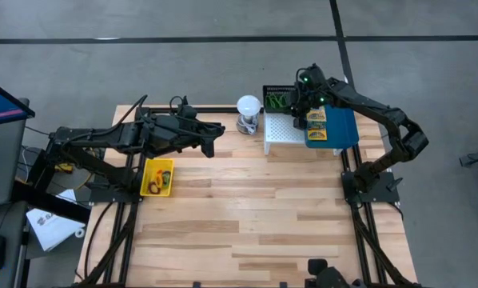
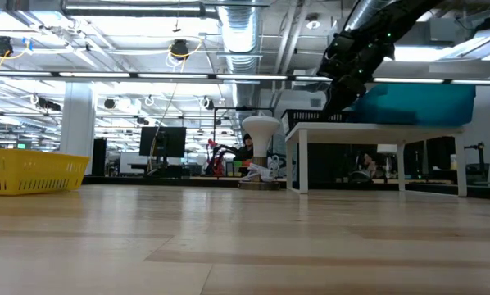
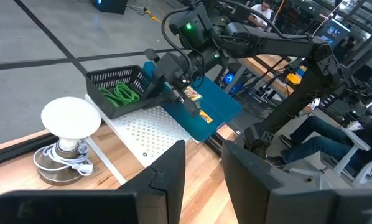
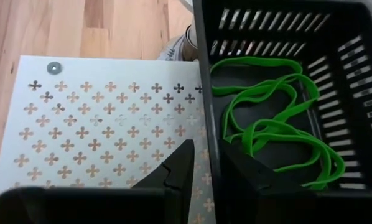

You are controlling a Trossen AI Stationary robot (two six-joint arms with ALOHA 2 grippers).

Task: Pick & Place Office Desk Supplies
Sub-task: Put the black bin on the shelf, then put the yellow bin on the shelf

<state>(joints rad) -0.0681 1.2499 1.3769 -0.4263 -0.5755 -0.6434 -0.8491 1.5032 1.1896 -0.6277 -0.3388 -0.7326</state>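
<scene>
Green loops: thin, flat, bright green bands (image 4: 274, 140) lie tangled in my black slotted plastic basket (image 4: 354, 93); they overlap, so I cannot count them exactly.
Basket place: the basket sits at the back edge of the white perforated stand (image 4: 99, 130), touching the blue tray (image 1: 344, 128) beside it.
Blue tray: one flat teal-blue tray on the stand, holding two green-yellow printed packets (image 1: 316, 125); their print is too small for me to read.
Yellow bin: one yellow mesh bin (image 1: 157, 178) on the left of the wooden worktop (image 1: 247, 216), with small orange and dark pieces inside that I cannot make out.
White ball-topped object: one (image 1: 248, 113), standing on the worktop just left of the stand.
My right claw (image 4: 203, 167): over the basket's near wall, fingers a narrow gap apart, one inside the basket and one outside over the stand; nothing is gripped between them.
My left claw (image 3: 203, 167): raised above the worktop near the yellow bin, fingers slightly parted and empty.
Writing: none that I can read anywhere.
</scene>
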